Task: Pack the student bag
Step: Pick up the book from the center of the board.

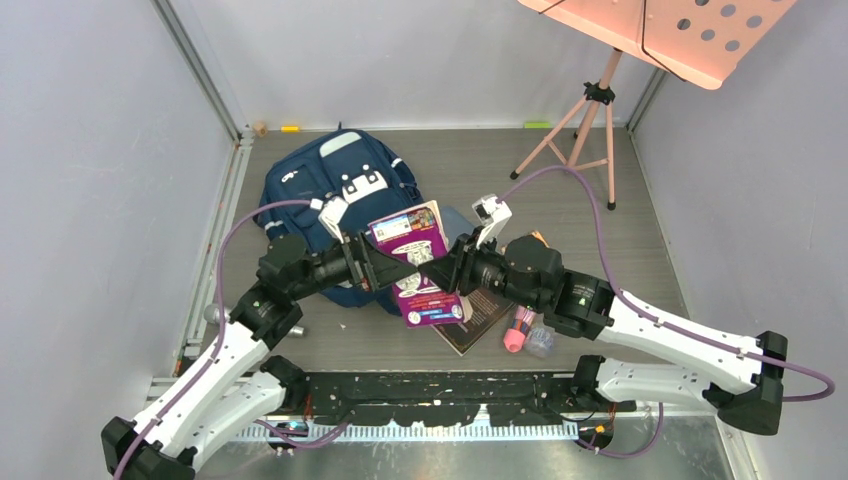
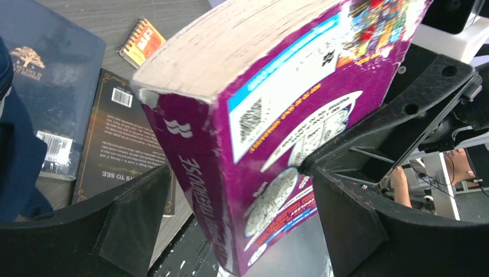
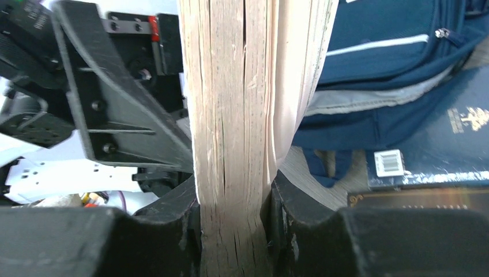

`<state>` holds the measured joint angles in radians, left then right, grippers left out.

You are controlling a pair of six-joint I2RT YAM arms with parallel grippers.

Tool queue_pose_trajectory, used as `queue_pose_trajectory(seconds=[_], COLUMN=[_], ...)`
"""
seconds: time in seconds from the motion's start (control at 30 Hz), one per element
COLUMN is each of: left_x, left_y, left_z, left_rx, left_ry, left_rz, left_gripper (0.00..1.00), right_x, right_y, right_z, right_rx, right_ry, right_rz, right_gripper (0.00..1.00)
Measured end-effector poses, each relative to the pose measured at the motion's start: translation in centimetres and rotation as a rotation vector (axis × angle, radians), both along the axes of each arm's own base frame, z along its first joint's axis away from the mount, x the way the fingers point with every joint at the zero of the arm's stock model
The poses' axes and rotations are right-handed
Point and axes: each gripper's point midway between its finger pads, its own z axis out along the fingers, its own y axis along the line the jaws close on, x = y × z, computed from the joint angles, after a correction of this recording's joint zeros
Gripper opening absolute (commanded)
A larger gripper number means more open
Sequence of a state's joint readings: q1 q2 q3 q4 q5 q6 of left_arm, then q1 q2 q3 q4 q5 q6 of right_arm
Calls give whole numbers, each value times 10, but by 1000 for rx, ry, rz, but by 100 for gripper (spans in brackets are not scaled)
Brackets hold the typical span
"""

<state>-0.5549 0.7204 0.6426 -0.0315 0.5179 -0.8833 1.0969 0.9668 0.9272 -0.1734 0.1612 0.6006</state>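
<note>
The student bag point(image 1: 318, 190), a navy backpack, lies at the back left of the table; its grey-lined opening point(image 3: 369, 98) shows behind the book in the right wrist view. A thick purple paperback point(image 1: 415, 262) hangs in the air between both arms. My right gripper point(image 3: 233, 219) is shut on its page edge point(image 3: 230, 115), fingers pressed against both covers. My left gripper point(image 2: 242, 225) is open, its fingers point(image 2: 132, 219) straddling the book's spine point(image 2: 202, 190) with gaps on both sides.
Under the held book lie a black book point(image 2: 121, 138), a navy book point(image 2: 46, 86) and a small orange notebook point(image 2: 144, 41). A pink bottle point(image 1: 517, 330) and a clear one point(image 1: 541, 341) sit near the right arm. A pink music stand point(image 1: 590, 110) stands back right.
</note>
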Motion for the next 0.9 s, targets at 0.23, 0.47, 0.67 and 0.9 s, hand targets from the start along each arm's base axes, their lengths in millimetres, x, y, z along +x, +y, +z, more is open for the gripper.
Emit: queue_pose_trajectory(seconds=[0.23, 0.47, 0.67, 0.9], left_x=[-5, -17, -27, -38], left_y=[-5, 1, 7, 10], left_z=[14, 30, 42, 76], left_rx=[-77, -94, -72, -63], left_ry=[-48, -152, -244, -354], left_rz=[-47, -67, -83, -116], left_gripper=[1, 0, 0, 0], right_x=[5, 16, 22, 2], right_y=[5, -6, -19, -9], right_z=[8, 8, 21, 37], right_rx=[49, 33, 67, 108], right_ry=[-33, -50, -67, -64], right_rz=[1, -38, -5, 180], right_gripper=[29, 94, 97, 98])
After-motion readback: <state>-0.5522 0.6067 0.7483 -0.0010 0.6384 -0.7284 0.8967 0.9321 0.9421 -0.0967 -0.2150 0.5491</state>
